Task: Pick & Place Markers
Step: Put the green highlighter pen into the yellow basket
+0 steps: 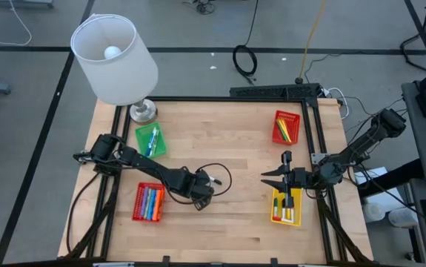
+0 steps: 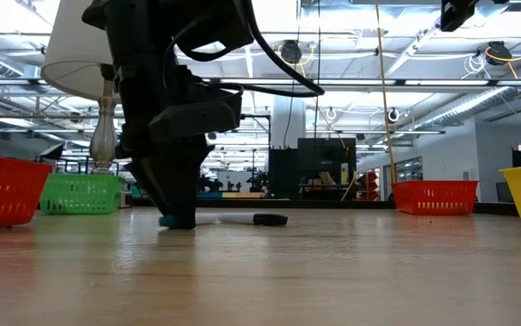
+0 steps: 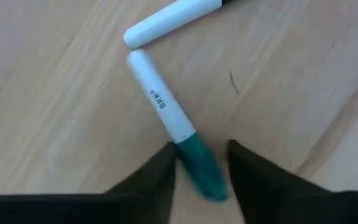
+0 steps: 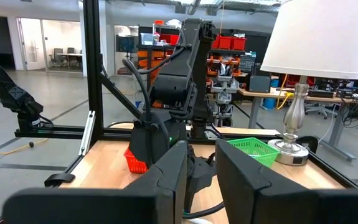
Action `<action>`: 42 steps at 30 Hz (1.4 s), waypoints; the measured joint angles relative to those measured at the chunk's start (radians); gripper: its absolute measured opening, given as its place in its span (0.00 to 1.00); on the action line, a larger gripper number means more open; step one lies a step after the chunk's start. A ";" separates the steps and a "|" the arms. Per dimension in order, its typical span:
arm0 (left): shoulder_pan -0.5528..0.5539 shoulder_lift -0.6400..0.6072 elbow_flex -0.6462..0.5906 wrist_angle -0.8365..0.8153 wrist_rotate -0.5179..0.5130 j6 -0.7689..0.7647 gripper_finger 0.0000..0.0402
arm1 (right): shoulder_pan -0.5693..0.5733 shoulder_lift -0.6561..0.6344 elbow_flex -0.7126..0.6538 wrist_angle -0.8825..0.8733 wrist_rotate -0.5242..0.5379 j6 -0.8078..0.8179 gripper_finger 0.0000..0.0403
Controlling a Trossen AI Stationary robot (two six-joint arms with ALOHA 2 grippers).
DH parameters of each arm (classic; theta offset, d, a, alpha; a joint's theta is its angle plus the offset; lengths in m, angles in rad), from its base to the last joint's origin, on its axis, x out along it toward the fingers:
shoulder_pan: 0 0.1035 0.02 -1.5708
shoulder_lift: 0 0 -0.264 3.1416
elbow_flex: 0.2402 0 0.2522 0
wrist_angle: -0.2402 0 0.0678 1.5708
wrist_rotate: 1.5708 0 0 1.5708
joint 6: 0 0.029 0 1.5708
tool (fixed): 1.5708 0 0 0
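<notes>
Two markers lie flat on the wooden table near its middle. One has a white barrel and a green cap (image 3: 198,169). The other, a white marker (image 3: 174,21), has a dark cap (image 2: 270,218). My left gripper (image 3: 200,147) (image 1: 201,199) points straight down over the green cap, open, with a finger on either side of it. My right gripper (image 1: 273,178) (image 4: 202,158) hangs level in the air above the yellow basket (image 1: 285,209), open with a narrow gap and nothing in it. My left gripper straddles the green-capped end (image 3: 191,155) of the marker from above, fingers across it. One finger (image 3: 161,171) lies close against the cap; whether it touches, I cannot tell. The other finger (image 3: 248,174) stands off it with bare wood between. The marker lies flat on the table.
Several markers lie in the red basket (image 1: 149,202) at the near left. The green basket (image 1: 151,140) at the far left and the red basket (image 1: 287,127) at the far right also hold markers. A lamp (image 1: 116,59) stands at the far left corner. Bare wood lies along the near edge.
</notes>
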 joint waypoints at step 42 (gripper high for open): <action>-0.006 -0.251 -0.007 0.888 0.045 1.080 0.08 | 0.000 0.002 0.001 -0.033 0.003 0.002 0.19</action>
